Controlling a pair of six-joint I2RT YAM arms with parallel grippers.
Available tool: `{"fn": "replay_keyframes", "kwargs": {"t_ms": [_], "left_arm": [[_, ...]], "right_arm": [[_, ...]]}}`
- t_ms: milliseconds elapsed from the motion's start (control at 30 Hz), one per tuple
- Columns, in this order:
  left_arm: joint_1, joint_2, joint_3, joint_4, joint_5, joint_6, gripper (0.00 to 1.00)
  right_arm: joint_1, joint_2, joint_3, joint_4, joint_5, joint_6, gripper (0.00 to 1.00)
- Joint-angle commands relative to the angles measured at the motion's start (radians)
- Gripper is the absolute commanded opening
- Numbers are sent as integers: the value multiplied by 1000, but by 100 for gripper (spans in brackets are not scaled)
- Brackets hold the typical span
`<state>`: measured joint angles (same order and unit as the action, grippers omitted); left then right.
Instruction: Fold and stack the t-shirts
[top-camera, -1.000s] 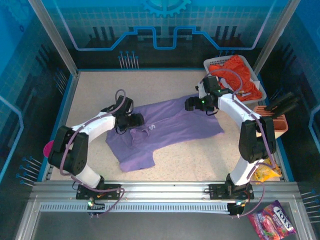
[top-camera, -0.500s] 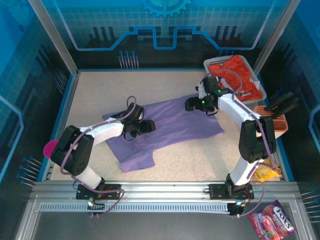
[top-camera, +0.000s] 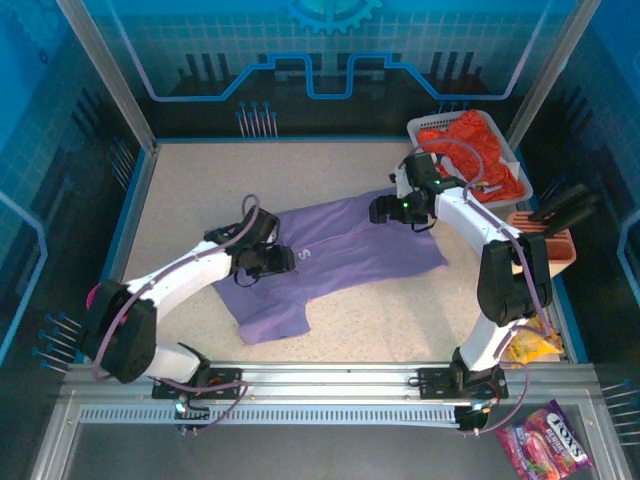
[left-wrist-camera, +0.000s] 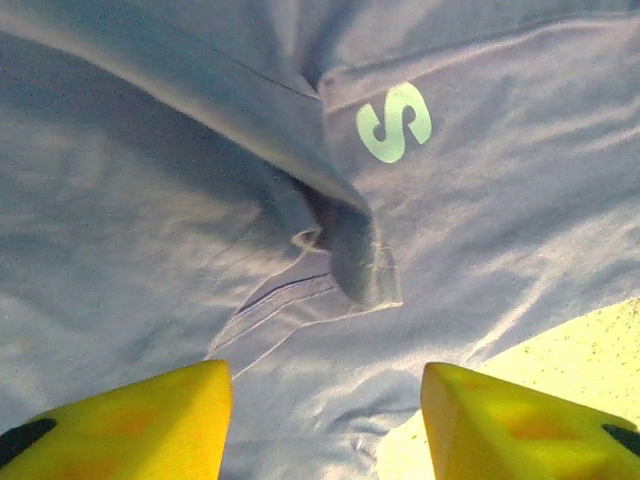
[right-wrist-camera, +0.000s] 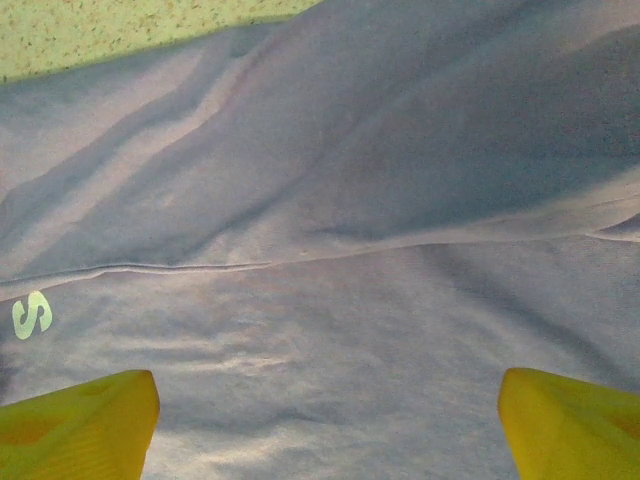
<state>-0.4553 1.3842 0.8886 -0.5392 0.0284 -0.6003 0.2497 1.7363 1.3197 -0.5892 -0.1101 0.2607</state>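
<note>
Tabletop: speckled; lavender t-shirt: rumpled at centre, far side folded in lengthwise; white basket: far right, holds orange-red t-shirt; right hand: fingers wide apart over far hem; left hand: fingers apart above bunched sleeve, empty; step: probably further folding; next: pinch cloth.

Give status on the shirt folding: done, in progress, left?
Done: far side of the purple t-shirt folded in lengthwise; no stack. In hand: the purple t-shirt lies rumpled and partly folded on the table, left hand and right hand both open over it, gripping nothing. Left: finish folding it, then take the orange t-shirt from the white basket, fold it and stack both.
</note>
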Motion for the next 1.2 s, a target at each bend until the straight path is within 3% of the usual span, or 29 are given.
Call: {"fn": "replay_keyframes", "kwargs": {"t_ms": [0, 100, 167, 233, 400, 567, 800, 1167], "left_arm": [[25, -57, -36, -136, -28, -39, 46], [56, -67, -98, -108, -12, -69, 45], [81, -52, -131, -71, 16, -80, 56], [121, -27, -139, -45, 45, -78, 58], [241, 17, -8, -7, 56, -17, 62], [324, 202, 188, 1, 88, 38, 62], [402, 431, 235, 81, 148, 20, 57], [469, 650, 523, -156, 23, 161, 59]], "right_arm": [[30, -15, 34, -35, -11, -11, 89], [31, -13, 38, -32, -16, -7, 87], [31, -11, 42, -32, -16, -3, 85], [33, -6, 44, -27, -18, 0, 83], [32, 29, 99, -32, -32, 7, 81], [36, 118, 182, -27, -69, 27, 82], [36, 270, 288, -40, -89, 43, 81], [19, 455, 440, -123, -58, 79, 81]]}}
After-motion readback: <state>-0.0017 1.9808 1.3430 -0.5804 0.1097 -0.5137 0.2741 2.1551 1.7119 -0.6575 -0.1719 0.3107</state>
